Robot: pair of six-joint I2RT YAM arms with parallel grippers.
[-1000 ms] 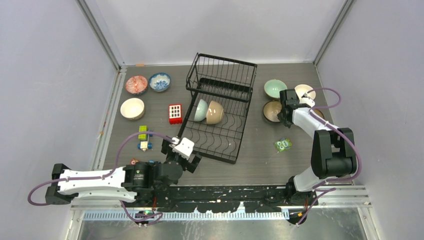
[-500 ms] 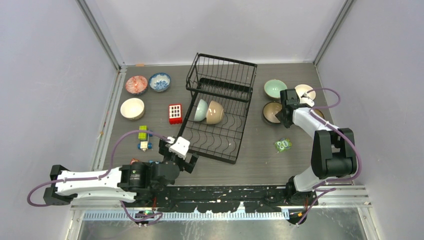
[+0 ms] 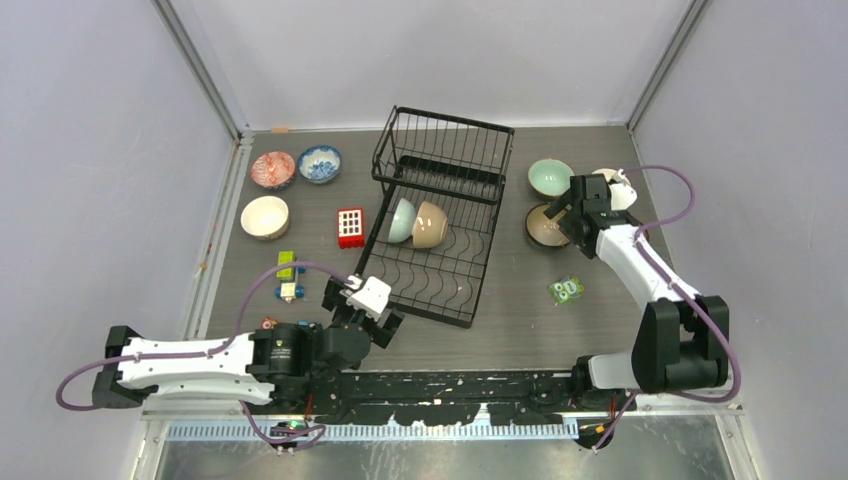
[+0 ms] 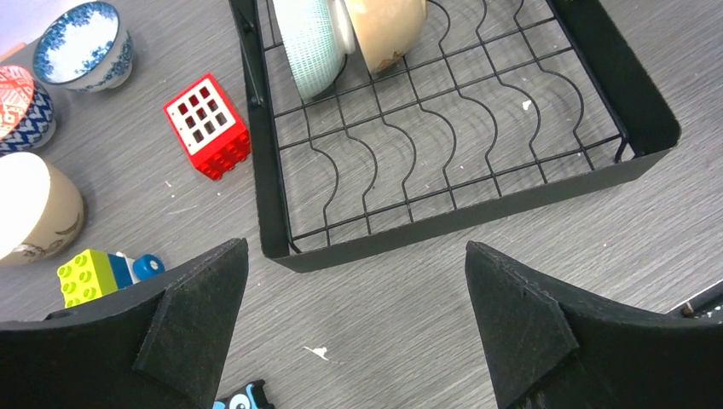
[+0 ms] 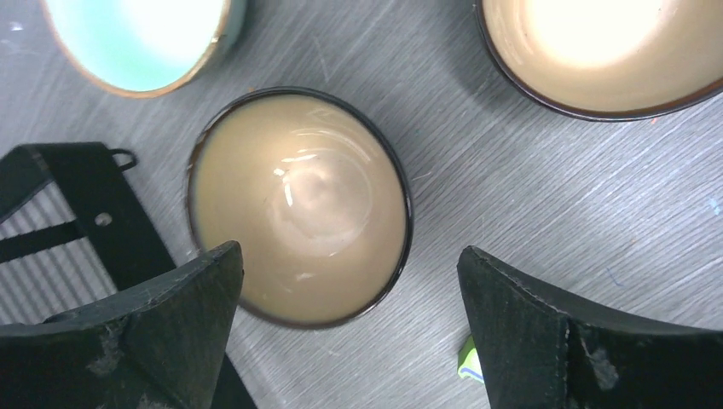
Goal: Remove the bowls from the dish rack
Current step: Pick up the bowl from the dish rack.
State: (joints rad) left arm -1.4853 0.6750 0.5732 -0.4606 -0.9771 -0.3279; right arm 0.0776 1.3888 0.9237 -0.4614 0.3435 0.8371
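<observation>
Now | right gripper [image 5: 348,251]: jaws stood wide, gripped nothing, hung over brown bowl [image 5: 298,204] sitting upright beneath, judged unloaded | left gripper [image 4: 355,245]: wide open, empty | dish rack [image 4: 443,213] lay just ahead; green bowl [image 4: 311,38] and tan bowl [image 4: 384,25] leaned in its slots, awaiting pickup.

The right arm [image 3: 640,262] partly hides the cream bowl [image 3: 612,183]; the top edge crops the pale green bowl [image 5: 141,34].
</observation>
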